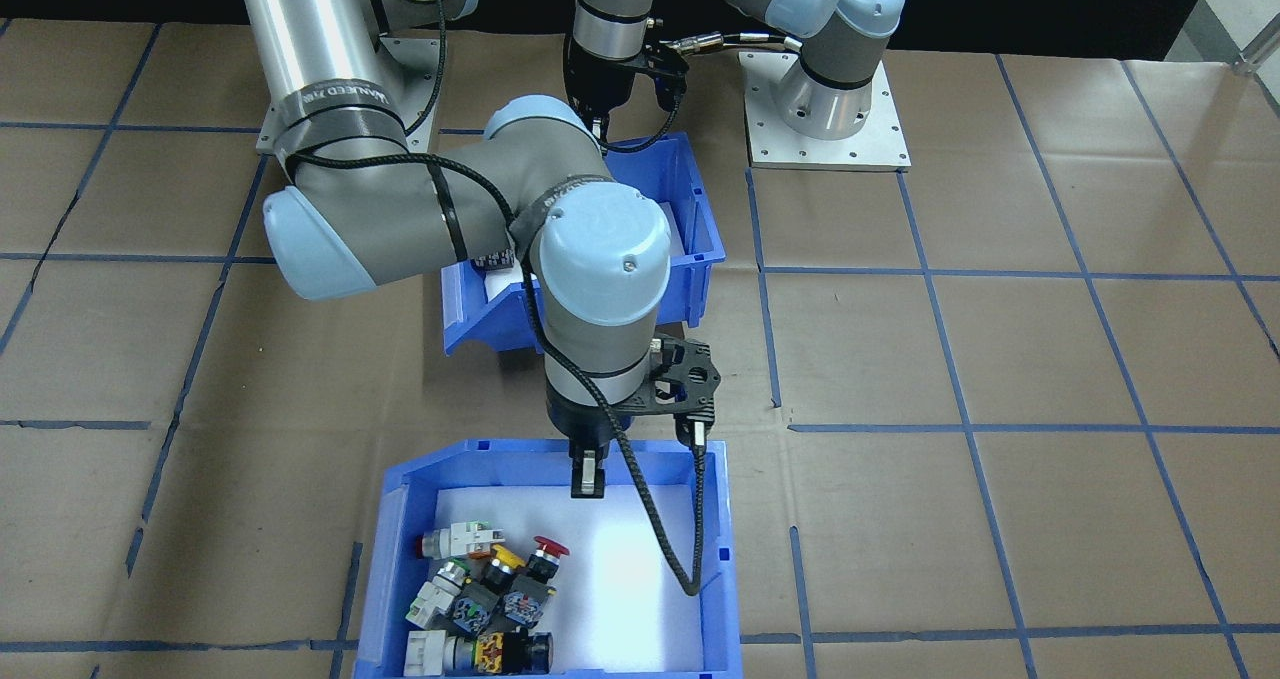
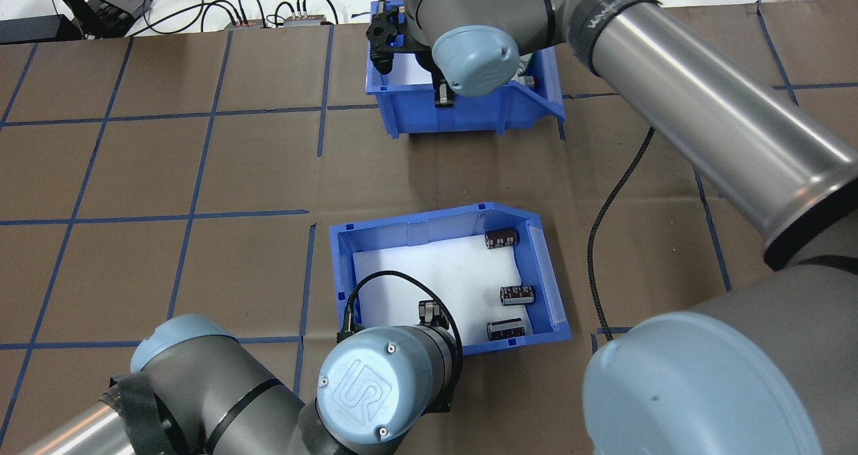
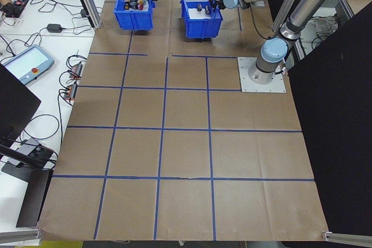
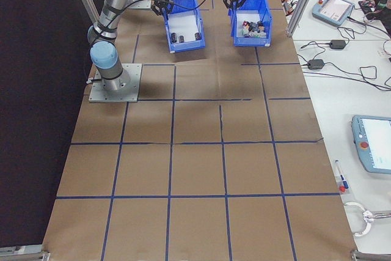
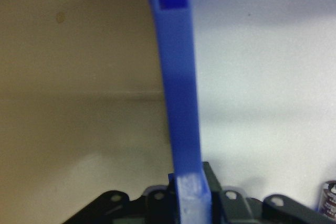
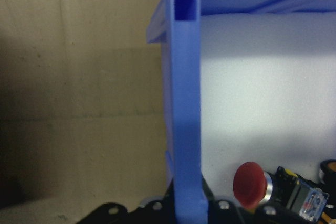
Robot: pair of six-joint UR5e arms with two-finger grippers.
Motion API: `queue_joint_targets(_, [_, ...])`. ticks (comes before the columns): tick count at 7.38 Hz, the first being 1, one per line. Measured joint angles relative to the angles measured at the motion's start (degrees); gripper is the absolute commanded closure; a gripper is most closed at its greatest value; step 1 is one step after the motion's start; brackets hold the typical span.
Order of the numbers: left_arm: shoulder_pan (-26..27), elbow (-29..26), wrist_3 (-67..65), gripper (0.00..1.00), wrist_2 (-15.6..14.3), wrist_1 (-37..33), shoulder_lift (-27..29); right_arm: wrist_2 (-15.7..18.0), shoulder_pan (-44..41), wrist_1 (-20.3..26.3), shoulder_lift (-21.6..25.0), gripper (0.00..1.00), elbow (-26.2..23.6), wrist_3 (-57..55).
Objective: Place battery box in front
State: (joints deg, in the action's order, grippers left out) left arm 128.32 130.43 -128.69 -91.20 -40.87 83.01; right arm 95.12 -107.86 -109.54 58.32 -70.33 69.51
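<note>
While both claws straddle rims: two glossy blue plastic bins, white foam floors.
Left gripper [image 2: 427, 311] pinches battery box [image 2: 409, 230] wall at 6 o'clock, mid-table; right gripper [image 1: 588, 479] clamps switch bin [image 1: 715, 559] rim.

Left claw [image 2: 429, 315] clamped shut; right claw [image 1: 588, 479] likewise.
</note>
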Motion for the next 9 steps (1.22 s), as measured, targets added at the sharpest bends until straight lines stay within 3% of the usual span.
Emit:
queue_joint_targets(2, [-2.83, 0.23, 5.97, 1.00, -0.09, -0.14, -1.32, 0.17, 7.15, 0.39, 3.67, 1.00, -2.52, 6.64])
queue_joint_targets(4, [-10.11, 0.32, 12.29, 1.00, 2.68, -0.22, -1.69, -0.07, 14.77, 0.31, 8.66, 1.00, -7.49, 15.46])
queue_joint_targets(6, [-19.63, -0.02, 20.71, 1.00, 7.51, -0.28, -1.33, -1.01, 21.50, -0.47, 15.04, 1.00, -15.19, 23.56])
queue_joint_targets(9, [-29.14, -5.31, 31.12, 1.00, 9.63, -0.29, 3.39, -3.18, 29.21, -3.97, 25.09, 1.00, -29.62, 31.17])
